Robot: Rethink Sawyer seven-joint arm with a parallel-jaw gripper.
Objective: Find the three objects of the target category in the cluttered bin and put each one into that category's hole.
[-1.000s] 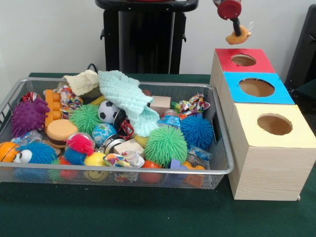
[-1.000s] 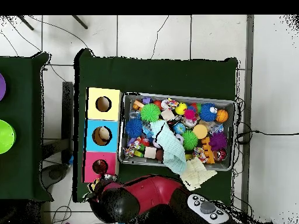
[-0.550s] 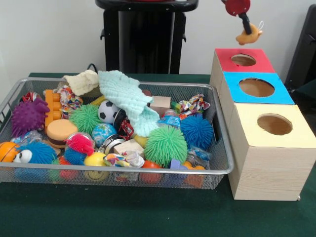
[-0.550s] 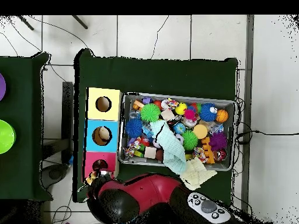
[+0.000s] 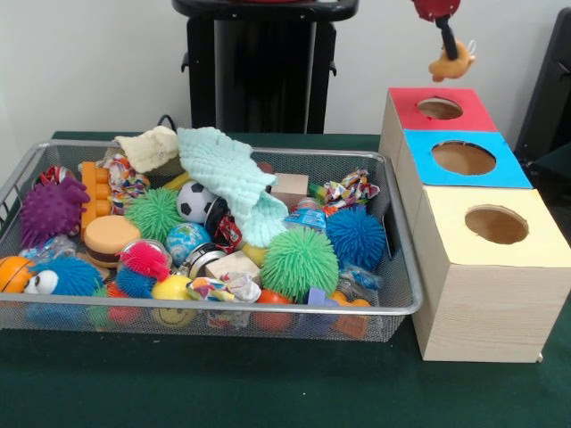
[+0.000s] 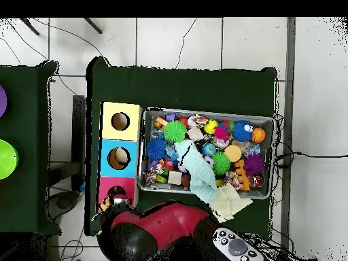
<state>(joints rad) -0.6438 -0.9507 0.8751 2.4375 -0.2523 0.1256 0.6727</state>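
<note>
My gripper (image 5: 448,50) hangs at the top right of the front view, shut on a small orange-yellow soft toy (image 5: 451,65). The toy dangles above the red-topped box (image 5: 406,105), over its round hole (image 5: 440,109). In the overhead view the red and black arm (image 6: 156,231) reaches to the red box (image 6: 105,192) and hides the gripper. The wire mesh bin (image 5: 223,308) is packed with spiky balls, a soccer ball (image 5: 194,201), a toy burger (image 5: 109,238) and a pale green cloth (image 5: 234,178).
A blue-topped box (image 5: 508,174) and a yellow-topped box (image 5: 446,232), each with a round hole, stand in a row in front of the red one, right of the bin. A cream cloth (image 5: 150,145) hangs over the bin's far rim.
The gripper has carried the orange toy to the right and a little upward, from left of the red box's hole to above it. The bin's contents have not moved.
</note>
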